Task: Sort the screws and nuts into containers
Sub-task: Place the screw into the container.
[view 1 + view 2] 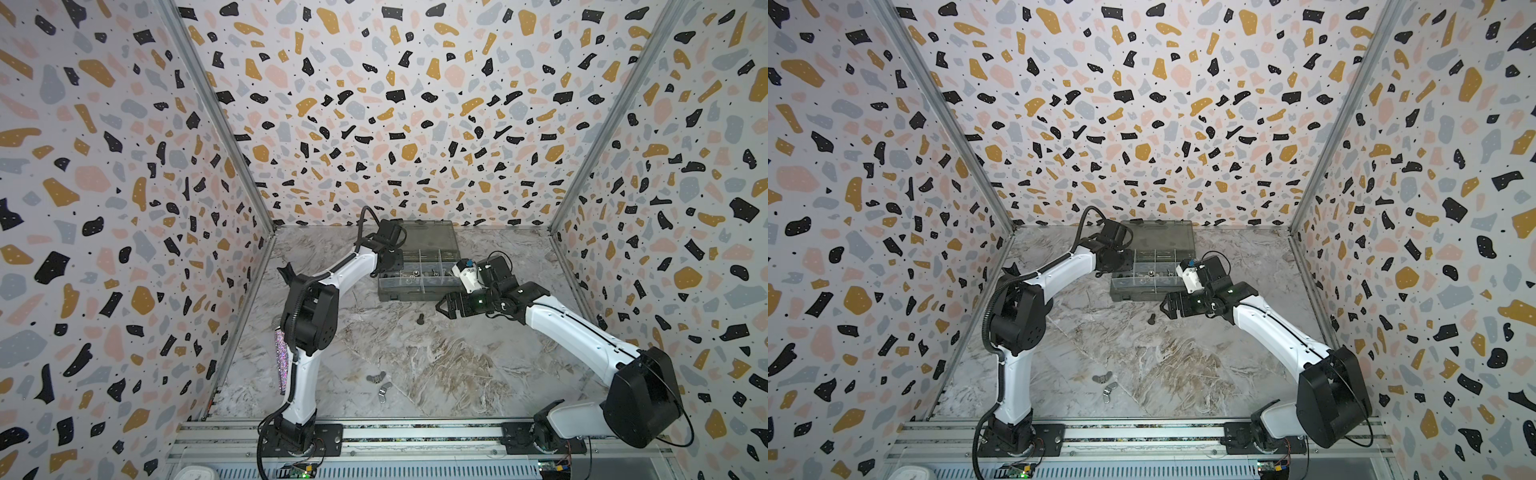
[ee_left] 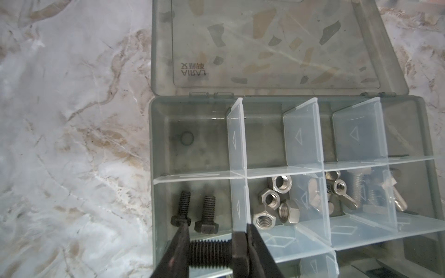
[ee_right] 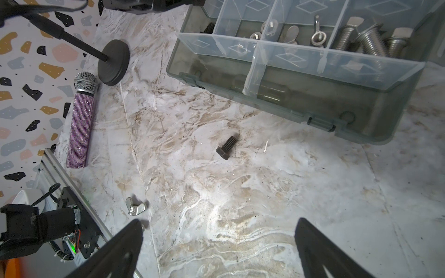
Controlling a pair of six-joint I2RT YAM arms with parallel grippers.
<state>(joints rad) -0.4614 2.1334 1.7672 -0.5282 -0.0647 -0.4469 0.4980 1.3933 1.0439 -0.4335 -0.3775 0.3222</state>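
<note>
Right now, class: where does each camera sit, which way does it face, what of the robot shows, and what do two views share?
Top views: high above the front rail, looking down over the marble table; left arm and right arm show.
Left wrist: on the left arm, looking into the grey translucent plastic organizer box; left pincer grips a black hex-head screw.
Right wrist: on the right arm, facing a loose black screw on the table; open right pincer shows.
Shared: both top views show that loose screw too.
</note>
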